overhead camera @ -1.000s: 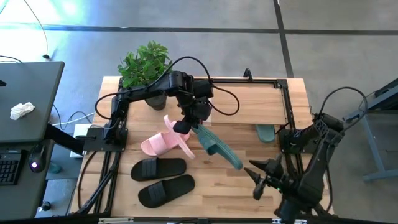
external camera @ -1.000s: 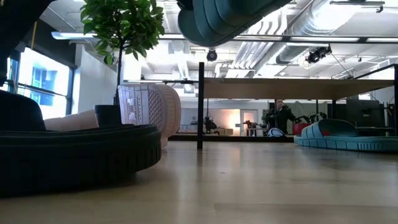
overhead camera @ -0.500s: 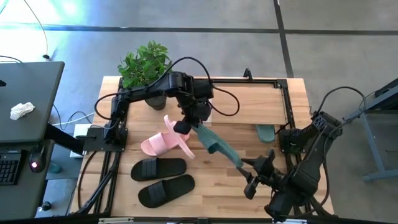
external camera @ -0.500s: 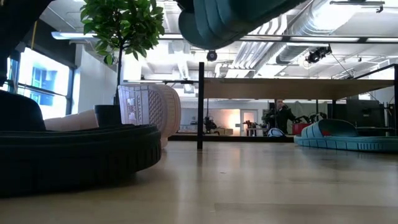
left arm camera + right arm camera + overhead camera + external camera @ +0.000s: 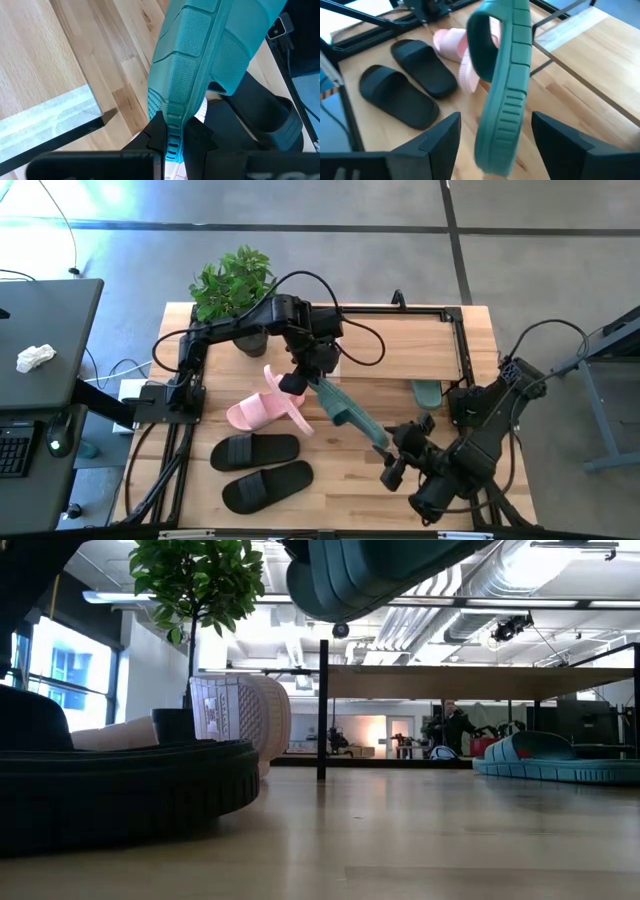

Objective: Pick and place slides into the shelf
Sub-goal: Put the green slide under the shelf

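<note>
Wood table [image 5: 330,480] under both arms, with the shelf [image 5: 400,345] on its far half. Our left hand [image 5: 297,383] is clamped on the end of a green slide [image 5: 345,415], lifted off the table and tilted toward the right arm. Our right hand [image 5: 398,452] sits at the slide's free end, fingers [image 5: 437,137] spread wide either side, not touching. Second green slide [image 5: 427,392] lies under the shelf. Pink pair [image 5: 262,408] and black pair [image 5: 260,468] stay on the table.
</note>
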`<state>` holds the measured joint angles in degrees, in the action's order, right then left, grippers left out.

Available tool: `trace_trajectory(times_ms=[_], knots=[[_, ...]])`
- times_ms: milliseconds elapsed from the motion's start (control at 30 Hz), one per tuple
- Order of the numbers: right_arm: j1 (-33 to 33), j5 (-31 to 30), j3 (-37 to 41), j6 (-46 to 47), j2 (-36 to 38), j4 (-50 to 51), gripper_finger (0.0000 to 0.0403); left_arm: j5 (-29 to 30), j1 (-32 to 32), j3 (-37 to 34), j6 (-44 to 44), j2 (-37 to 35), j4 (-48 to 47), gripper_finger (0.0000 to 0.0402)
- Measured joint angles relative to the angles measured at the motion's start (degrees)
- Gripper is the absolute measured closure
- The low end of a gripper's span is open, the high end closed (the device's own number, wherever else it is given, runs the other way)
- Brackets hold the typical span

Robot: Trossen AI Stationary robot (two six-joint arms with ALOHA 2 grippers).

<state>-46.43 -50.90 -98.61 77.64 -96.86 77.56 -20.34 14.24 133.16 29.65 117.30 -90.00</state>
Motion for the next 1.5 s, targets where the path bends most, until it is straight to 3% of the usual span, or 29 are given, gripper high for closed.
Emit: trace_trajectory(times_ms=[400,533,767,1000,1167,1500], knots=[[6.43,6.93,0.07,-0.78,0.00,2.09,0.0184,0.13,0.00,0.00,0.04,0.00,-0.01,0.0378],[7.18,6.56,0.07,-1.67,0.00,3.04,0.0236,0.13,0.00,0.00,0.02,0.00,0.00,0.0378],[7.47,6.52,0.11,-5.53,0.00,3.46,0.0367,0.75,0.00,0.00,0.03,0.00,-0.09,0.0360],[7.43,6.00,0.11,-5.62,-0.02,7.28,0.0367,0.22,0.00,0.00,1.46,0.00,0.21,0.0299],[6.00,6.53,0.11,-0.25,-0.07,12.27,0.0367,-2.01,0.00,0.00,1.62,-0.38,0.20,0.0268],[0.88,7.34,0.13,6.20,0.11,12.46,0.0367,-2.22,-0.06,0.04,1.54,-3.78,0.00,0.0260]])
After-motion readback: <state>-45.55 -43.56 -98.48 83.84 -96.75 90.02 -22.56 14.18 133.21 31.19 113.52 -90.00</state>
